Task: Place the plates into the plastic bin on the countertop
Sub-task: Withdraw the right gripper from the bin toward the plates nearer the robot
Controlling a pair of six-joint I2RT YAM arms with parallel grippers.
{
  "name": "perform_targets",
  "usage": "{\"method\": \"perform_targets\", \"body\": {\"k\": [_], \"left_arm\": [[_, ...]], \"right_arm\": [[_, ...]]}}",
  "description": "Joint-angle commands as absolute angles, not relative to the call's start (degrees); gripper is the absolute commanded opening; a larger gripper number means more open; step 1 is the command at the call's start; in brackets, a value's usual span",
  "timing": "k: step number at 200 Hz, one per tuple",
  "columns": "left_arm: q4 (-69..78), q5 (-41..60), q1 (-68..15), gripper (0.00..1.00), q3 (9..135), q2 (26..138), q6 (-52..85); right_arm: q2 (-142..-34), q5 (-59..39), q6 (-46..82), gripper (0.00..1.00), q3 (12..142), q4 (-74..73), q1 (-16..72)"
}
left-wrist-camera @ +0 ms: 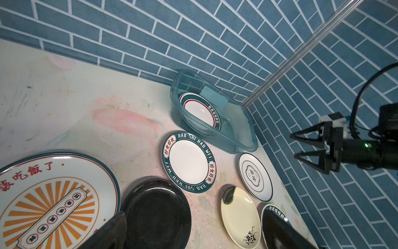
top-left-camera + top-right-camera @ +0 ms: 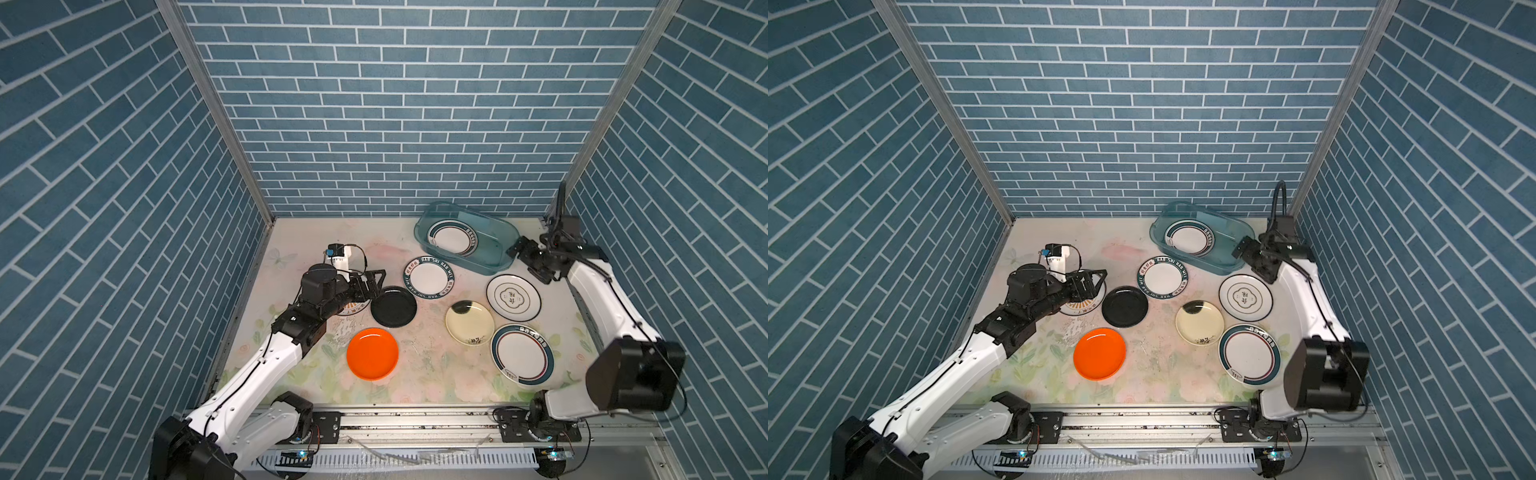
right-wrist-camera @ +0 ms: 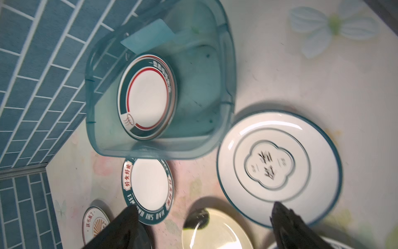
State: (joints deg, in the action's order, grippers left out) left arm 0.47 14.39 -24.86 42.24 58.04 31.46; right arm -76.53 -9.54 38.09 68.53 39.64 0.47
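Bin (image 2: 496,245) back right (two stacked plates inside); other plates (image 2: 429,277) before it.

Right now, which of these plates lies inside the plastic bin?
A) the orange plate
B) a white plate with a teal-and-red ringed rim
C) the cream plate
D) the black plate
B: the white ringed plate sits in the plastic bin; the orange plate, black plate and cream plate lie on the countertop.
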Motion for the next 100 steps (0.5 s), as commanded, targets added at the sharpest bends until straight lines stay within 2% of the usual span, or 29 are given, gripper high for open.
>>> {"method": "perform_targets", "body": {"k": [1,35,74,100], "left_arm": [[4.1,17.6,-24.5,1.00,41.2,60.2,32.0],[7.2,21.8,-24.6,1.00,41.7,63.7,33.8],[8.6,21.7,-24.6,1.00,40.7,63.4,33.7],[8.7,21.5,-24.6,1.00,40.4,63.2,33.6]], "right_arm": [[-66.9,-5.4,43.5,0.96,60.7,44.3,1.0],[-57.2,-1.9,48.0,0.97,51.6,50.5,0.3],[-51.3,2.4,51.1,0.98,44.5,53.6,-1.1],[-50.1,0.9,51.6,0.98,40.6,52.8,-4.1]]}}
